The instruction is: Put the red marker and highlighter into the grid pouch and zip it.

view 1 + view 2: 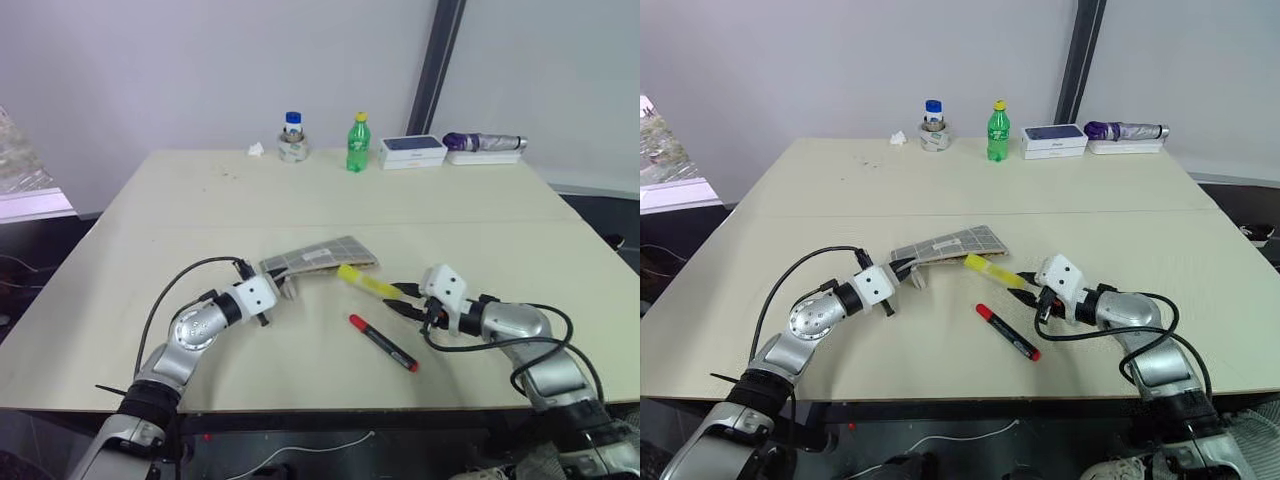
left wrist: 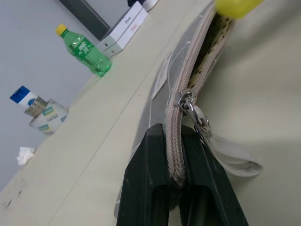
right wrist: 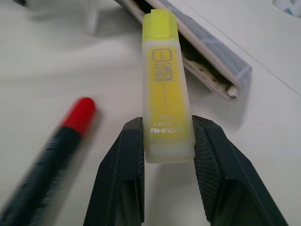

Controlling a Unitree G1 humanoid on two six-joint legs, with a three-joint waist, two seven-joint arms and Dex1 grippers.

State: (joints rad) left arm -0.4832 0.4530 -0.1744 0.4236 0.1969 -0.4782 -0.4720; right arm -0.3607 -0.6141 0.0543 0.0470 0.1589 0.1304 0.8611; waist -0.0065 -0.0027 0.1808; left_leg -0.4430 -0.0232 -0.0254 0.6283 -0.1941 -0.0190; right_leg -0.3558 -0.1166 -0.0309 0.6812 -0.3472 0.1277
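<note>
Yellow highlighter (image 3: 167, 89) at open grid pouch (image 1: 325, 256); red marker (image 1: 383, 343) flat.

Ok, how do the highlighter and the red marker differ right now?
The highlighter is short, stubby and yellow; the red marker is slim and black with a red cap. The highlighter is held in the right claw, its cap pointing at the grid pouch; the red marker lies loose on the table. Neither is in the pouch yet.

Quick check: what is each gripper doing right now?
Left gripper: shut on the zipper edge of the grid pouch.
Right gripper: shut on the highlighter.
</note>
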